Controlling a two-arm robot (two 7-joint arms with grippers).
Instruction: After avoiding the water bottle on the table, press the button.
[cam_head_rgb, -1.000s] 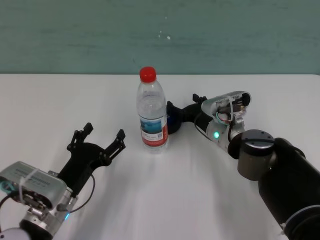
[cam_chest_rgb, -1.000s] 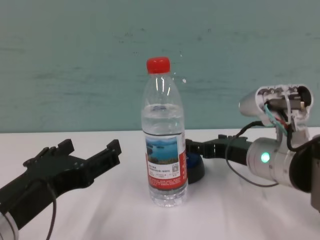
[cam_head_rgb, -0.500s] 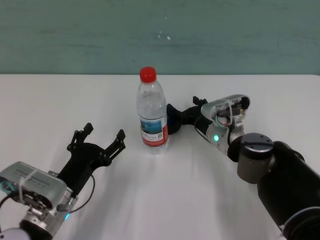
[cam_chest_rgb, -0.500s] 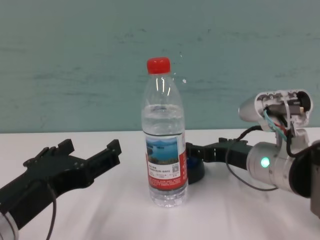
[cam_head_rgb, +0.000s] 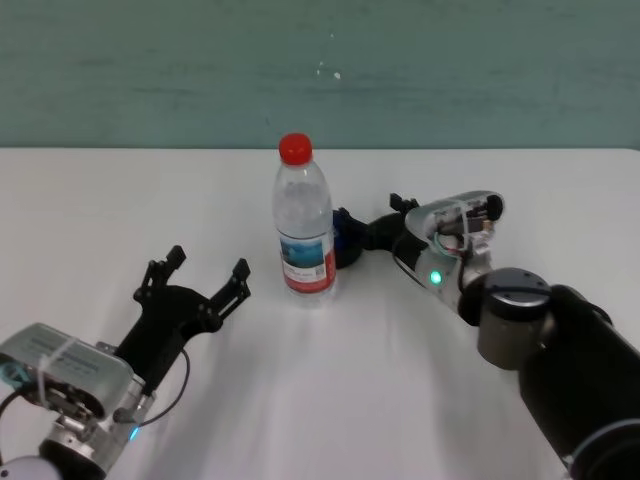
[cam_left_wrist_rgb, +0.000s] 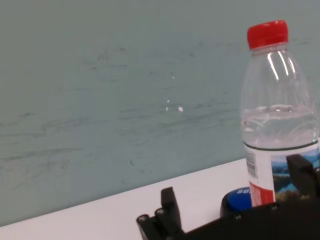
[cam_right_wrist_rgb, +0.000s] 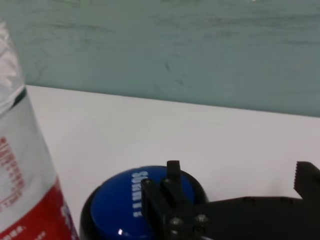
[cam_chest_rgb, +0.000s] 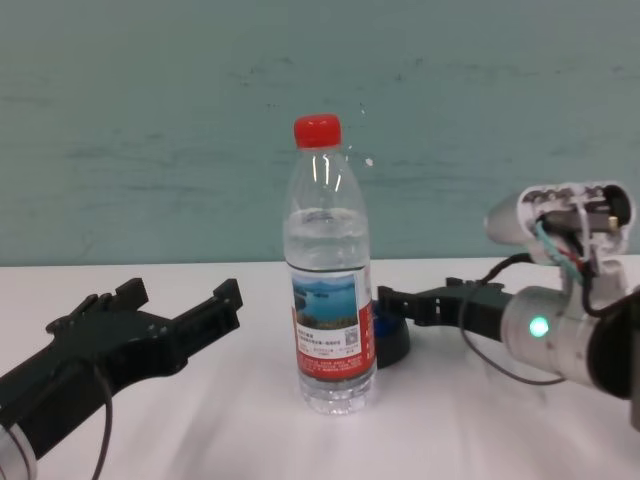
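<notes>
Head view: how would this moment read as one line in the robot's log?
right tool: open, over button, behind water bottle | bottle: upright, untouched | left tool: open, idle, near table edge

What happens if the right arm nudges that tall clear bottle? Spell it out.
The tall clear plastic bottle with the red cap is narrow-based and upright, so a high nudge would probably tip it. It looks mostly full, so likely fairly heavy and steadier against low bumps. If toppled, its round body may roll across the white table.

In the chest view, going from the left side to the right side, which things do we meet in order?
left gripper → water bottle → button → right gripper, whose arm stretches off to the right edge. All are over the white table.
</notes>
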